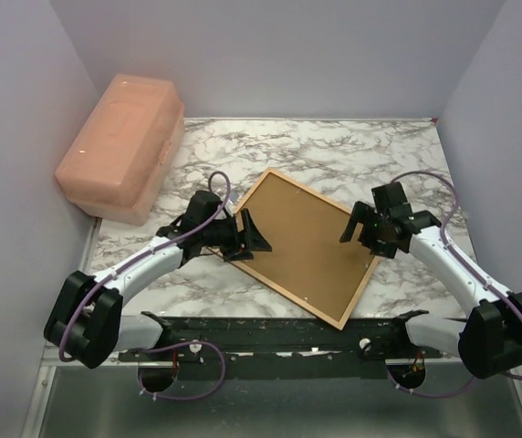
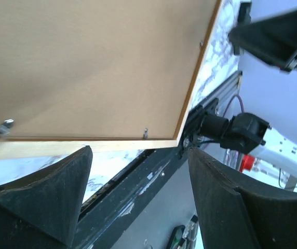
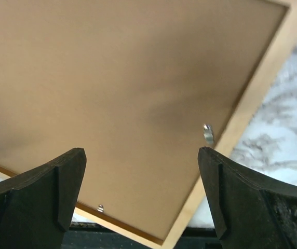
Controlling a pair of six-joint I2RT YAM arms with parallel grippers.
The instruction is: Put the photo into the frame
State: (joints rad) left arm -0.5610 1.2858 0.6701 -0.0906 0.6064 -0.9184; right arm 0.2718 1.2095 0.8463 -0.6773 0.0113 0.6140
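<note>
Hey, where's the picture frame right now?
In the top view, the frame lies backing side up mid-table, between the left tool and the right tool, near the front edge.

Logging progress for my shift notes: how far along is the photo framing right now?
Done: backing board sits in the face-down frame; no photo visible, possibly beneath. In hand: nothing, left tool and right tool open at its sides. Left: confirming the photo is inside.

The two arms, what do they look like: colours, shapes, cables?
Both the left arm and the right arm have white links between chunky black joint housings. A thin purple cable loops along each. The jaws are black, wedge-shaped, with a matte, slightly rough surface. No markings show.
</note>
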